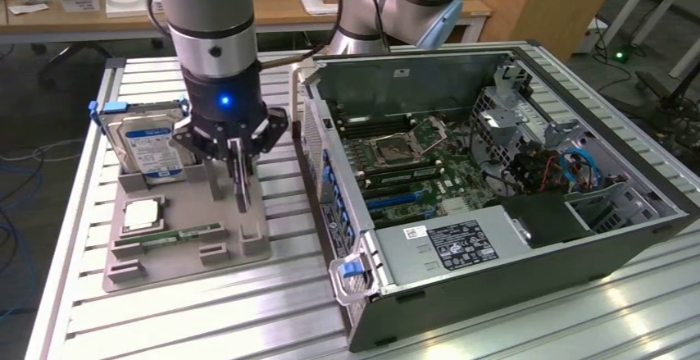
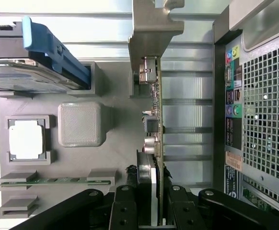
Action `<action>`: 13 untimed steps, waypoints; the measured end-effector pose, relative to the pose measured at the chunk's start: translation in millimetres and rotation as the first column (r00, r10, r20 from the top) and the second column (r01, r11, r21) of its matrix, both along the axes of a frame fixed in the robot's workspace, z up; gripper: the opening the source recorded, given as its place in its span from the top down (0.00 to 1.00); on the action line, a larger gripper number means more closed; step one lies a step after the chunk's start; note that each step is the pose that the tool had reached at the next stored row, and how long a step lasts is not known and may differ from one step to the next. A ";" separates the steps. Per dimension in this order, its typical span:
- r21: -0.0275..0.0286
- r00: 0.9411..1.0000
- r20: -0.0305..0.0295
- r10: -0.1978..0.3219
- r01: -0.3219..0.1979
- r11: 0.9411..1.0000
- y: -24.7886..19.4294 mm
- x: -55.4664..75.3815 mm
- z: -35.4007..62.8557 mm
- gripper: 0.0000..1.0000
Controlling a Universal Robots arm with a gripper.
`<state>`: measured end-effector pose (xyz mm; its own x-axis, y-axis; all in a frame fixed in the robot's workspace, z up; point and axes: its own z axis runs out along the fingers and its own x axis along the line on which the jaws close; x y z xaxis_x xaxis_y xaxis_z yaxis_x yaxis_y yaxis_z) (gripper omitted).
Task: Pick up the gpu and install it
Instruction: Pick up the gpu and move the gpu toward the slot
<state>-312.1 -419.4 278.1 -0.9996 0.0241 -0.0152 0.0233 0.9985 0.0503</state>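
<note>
The gpu [image 1: 241, 186] is a thin dark card standing on edge between the fingers of my gripper [image 1: 235, 157], which is shut on it. It hangs just over the grey parts tray [image 1: 197, 204]; I cannot tell whether its lower edge still touches the tray. In the wrist view the gpu [image 2: 155, 96] appears edge-on, its silver bracket [image 2: 154, 33] at the far end, with my gripper [image 2: 158, 201] clamped on the near end. The open computer case [image 1: 493, 171] lies at the exterior view's right of the card, motherboard [image 1: 405, 163] exposed.
On the tray, a hard drive [image 1: 151, 148] with a blue-white label stands on edge, a CPU [image 1: 143, 214] sits in its pocket, and a green memory stick [image 1: 175, 234] lies in holders. The case's perforated rear panel [image 2: 264, 120] is close beside the card. A second arm's base [image 1: 405, 7] rises behind the case.
</note>
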 end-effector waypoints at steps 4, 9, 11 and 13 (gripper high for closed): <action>0.001 1.000 0.000 0.000 0.000 1.000 0.0 0.0 5.5 0.72; 0.003 1.000 0.000 0.000 0.000 1.000 0.0 0.0 12.1 0.72; 0.003 1.000 0.000 0.000 0.000 1.000 0.0 0.0 14.7 0.72; 0.004 1.000 0.000 0.000 0.000 1.000 0.0 0.0 17.1 0.72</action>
